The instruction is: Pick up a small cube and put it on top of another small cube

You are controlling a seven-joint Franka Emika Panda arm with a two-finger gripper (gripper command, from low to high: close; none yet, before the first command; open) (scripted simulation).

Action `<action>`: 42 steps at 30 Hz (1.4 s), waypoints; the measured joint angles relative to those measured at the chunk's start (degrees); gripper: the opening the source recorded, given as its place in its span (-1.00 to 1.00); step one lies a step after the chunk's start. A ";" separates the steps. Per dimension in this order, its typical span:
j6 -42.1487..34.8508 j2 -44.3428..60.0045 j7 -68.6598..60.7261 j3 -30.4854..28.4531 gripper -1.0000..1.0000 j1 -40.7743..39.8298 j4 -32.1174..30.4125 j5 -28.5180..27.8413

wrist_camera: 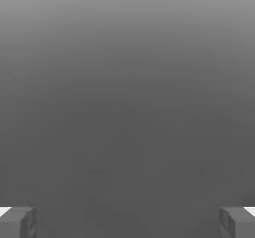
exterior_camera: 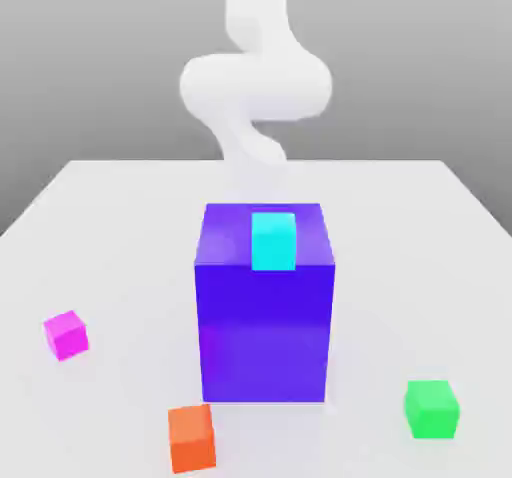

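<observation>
Two cubes, magenta and orange, are seen apart on the counter; the tool is spread.

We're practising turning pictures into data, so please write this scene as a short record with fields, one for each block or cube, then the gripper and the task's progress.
big block: blue-violet, standing on the table
cyan cube: on top of the big block
pink cube: on the table, exterior view's left
orange cube: on the table
green cube: on the table, exterior view's right
gripper: open
stacking: not yet done
</observation>
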 joint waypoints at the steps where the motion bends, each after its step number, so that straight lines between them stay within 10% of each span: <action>1: 1.35 2.29 0.05 -1.22 0.00 -0.77 -1.11 0.14; 21: 25.86 44.14 -2.40 -21.46 0.00 -18.33 -21.41 7.19; 28: 35.41 57.74 -12.55 -10.17 0.00 -27.81 -19.79 20.81; 29: 36.72 59.39 -13.61 -7.90 -1.00 -29.77 -19.40 22.17; 36: 36.96 59.70 -13.60 -7.33 -1.00 -30.32 -19.34 22.17; 42: 29.63 49.56 -4.44 -16.61 -1.00 -23.79 -21.88 10.05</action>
